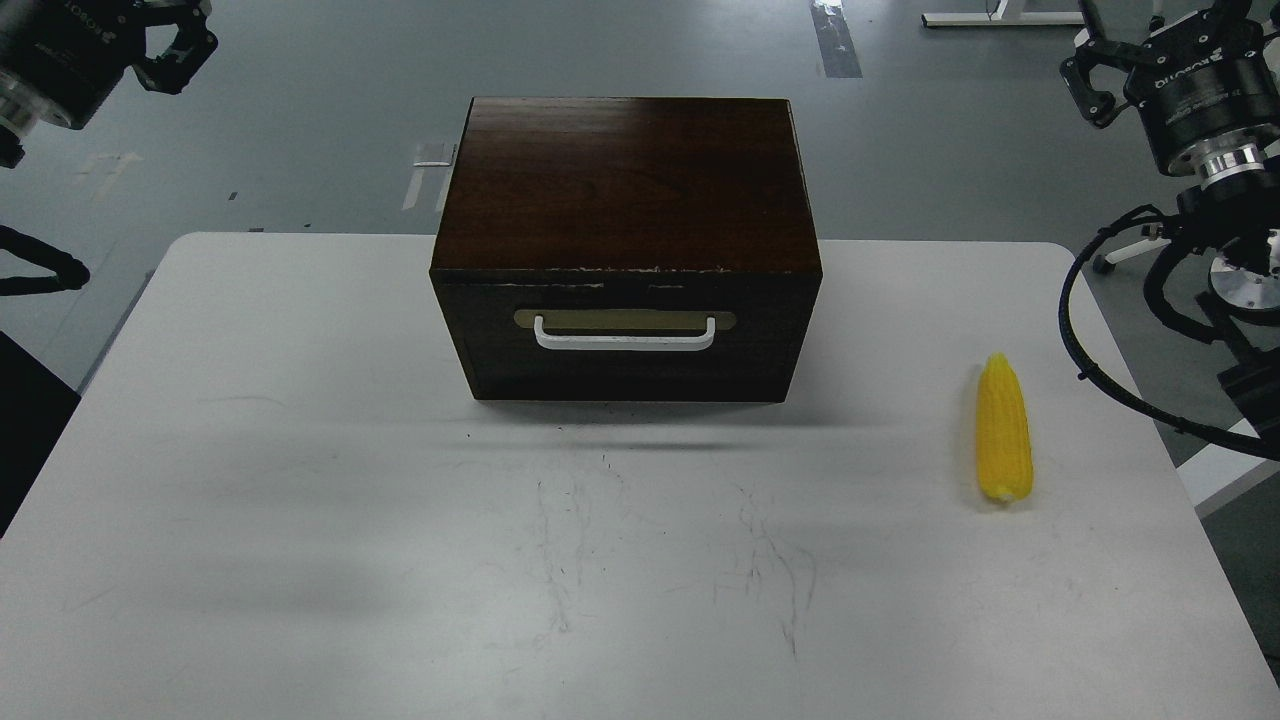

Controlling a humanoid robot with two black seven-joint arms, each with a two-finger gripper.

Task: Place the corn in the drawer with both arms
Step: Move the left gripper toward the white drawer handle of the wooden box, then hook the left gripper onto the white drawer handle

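Note:
The corn [1003, 432] lies on the white table [300, 450] at the right, pointed end away from me. The dark brown box [625, 180] stands at the middle back. Its drawer [625, 350] is closed, white bar handle [625, 340] facing me. My left gripper [110, 20] is at the top left corner, high and cut by the frame edge; one finger [180, 45] shows, standing wide of the body. My right gripper [1155, 40] is at the top right, beyond the table, fingers spread and empty. Both are far from the corn and the drawer.
The grey floor lies beyond the table, with a tape strip [835, 35] and a white stand base [1000, 15] at the back. Black cables [1090, 350] of the right arm hang over the table's right edge near the corn.

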